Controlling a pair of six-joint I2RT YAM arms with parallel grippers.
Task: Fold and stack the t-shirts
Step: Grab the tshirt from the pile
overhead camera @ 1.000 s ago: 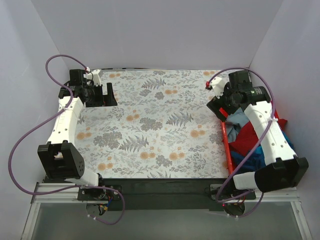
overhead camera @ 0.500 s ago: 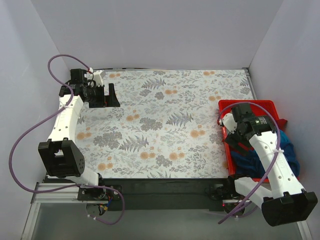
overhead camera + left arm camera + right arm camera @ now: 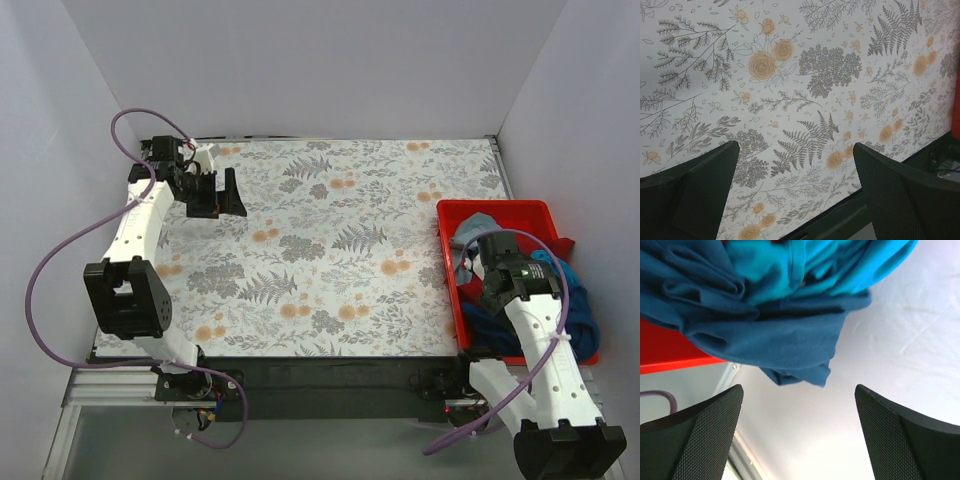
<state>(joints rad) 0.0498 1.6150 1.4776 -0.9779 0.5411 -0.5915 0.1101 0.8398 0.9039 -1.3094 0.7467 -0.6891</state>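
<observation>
The t-shirts lie in a heap in the red bin [image 3: 448,215] at the right. A pale grey-blue one [image 3: 468,238] is at the far left of the heap and a red one [image 3: 566,246] at the far right. A teal-blue one [image 3: 578,300] hangs over the right rim, and a dark blue one [image 3: 488,322] lies near. My right gripper [image 3: 797,435] is open and empty. It hangs beside the dark blue shirt [image 3: 770,335] and the teal-blue shirt [image 3: 840,260] without touching them. My left gripper [image 3: 218,195] is open and empty over the far left of the table, also shown in the left wrist view [image 3: 795,195].
The floral table cover [image 3: 320,260] spans the table; the left wrist view shows it [image 3: 790,75] under the open fingers. White walls enclose the left, back and right. The bin's red rim [image 3: 670,352] shows in the right wrist view.
My right arm has swung back from the table's far right and now hangs well above the near part of the bin. My left gripper has shifted slightly right.
</observation>
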